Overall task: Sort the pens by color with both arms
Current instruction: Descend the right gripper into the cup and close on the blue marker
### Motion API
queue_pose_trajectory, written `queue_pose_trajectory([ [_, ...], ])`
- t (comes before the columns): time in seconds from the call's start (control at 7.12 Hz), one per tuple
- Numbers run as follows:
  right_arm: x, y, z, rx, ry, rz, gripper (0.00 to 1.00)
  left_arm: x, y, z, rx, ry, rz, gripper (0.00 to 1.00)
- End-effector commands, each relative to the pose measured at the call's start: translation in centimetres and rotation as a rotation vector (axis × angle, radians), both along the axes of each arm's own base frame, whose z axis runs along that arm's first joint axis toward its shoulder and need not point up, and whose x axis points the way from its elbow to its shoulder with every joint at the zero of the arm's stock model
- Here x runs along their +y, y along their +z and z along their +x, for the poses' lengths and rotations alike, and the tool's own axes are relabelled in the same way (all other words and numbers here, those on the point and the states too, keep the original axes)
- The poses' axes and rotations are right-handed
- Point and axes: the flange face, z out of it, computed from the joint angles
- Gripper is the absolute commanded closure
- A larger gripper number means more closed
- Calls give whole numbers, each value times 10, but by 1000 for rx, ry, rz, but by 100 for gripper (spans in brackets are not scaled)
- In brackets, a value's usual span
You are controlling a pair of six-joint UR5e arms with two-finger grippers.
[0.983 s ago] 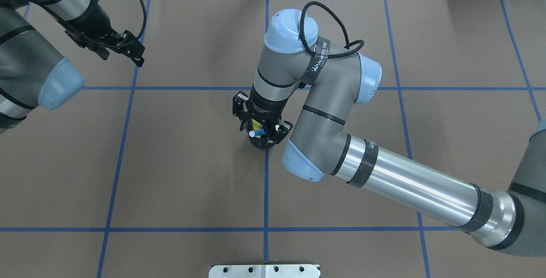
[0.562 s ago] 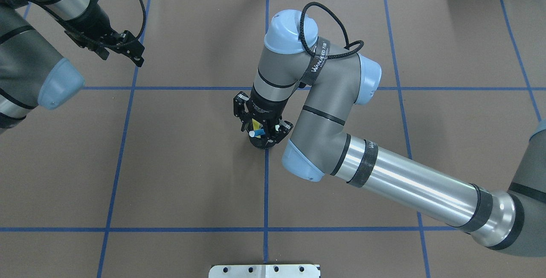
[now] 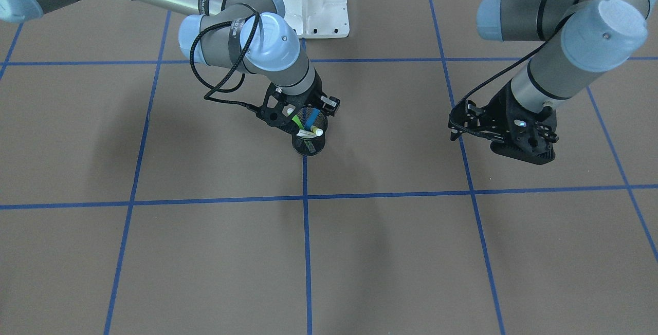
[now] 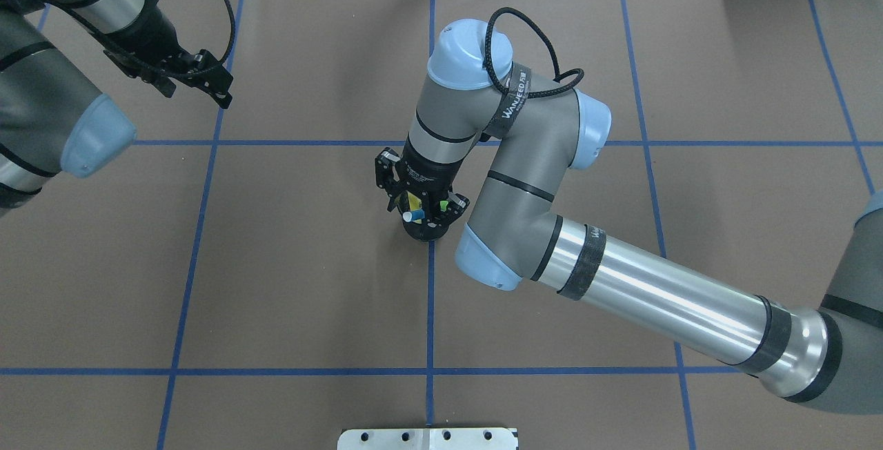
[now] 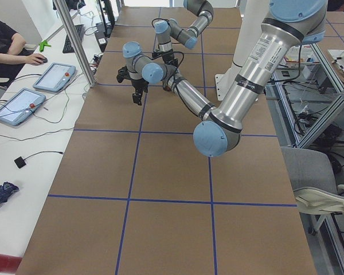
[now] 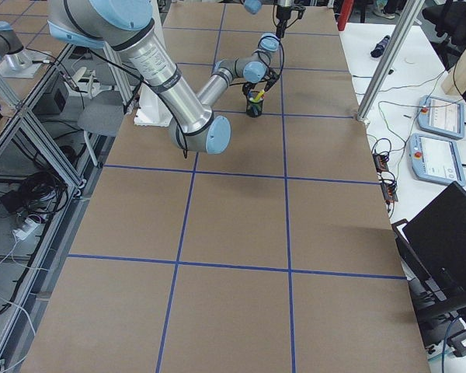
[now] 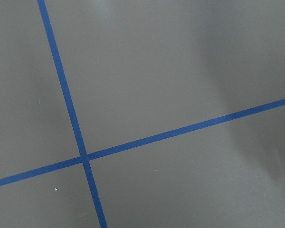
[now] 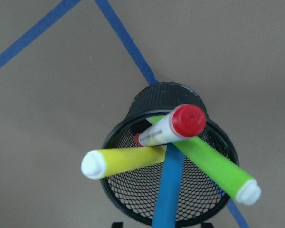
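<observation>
The right gripper (image 4: 423, 212) is hovering right above the black mesh cup (image 8: 165, 97), fingers spread apart. All four pens are leaning inside the cup (yellow pen (image 8: 126, 160), green pen (image 8: 213, 166), blue pen (image 8: 168, 190), red-ended white pen (image 8: 168, 129)), tips overhanging its rim. The left gripper (image 3: 520, 142) is hanging well away from the cup over bare brown mat (image 3: 411, 253); its fingers are wide apart.

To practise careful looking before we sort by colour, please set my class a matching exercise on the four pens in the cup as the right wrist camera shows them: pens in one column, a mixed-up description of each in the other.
Column one
1. yellow pen
2. green pen
3. blue pen
4. white pen

Column two
A. pale tip points to the lower right
B. runs off the bottom edge
C. red cap on its upper end
D. pale tip points left

Pairs: 1-D, 2-A, 3-B, 4-C
</observation>
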Motion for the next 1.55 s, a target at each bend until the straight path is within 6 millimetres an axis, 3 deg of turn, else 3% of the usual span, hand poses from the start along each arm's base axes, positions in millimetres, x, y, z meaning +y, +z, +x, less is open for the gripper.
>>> queue_pose_trajectory([
  [0.0,0,-3,0,-4,1,-4,40,0,2,0,-2,1,-2,0],
  [0.7,0,0,0,0,2,-4,46,0,3,0,-3,1,-3,0],
  [0.98,1,-1,-1,-1,0,-3,63,1,4,0,-3,2,-2,0],
  [1.26,1,-1,-1,0,2,-6,100,1,5,-1,-3,3,-2,0],
  [1.4,0,-2,0,-2,3,-4,100,1,5,0,-3,3,-2,0],
])
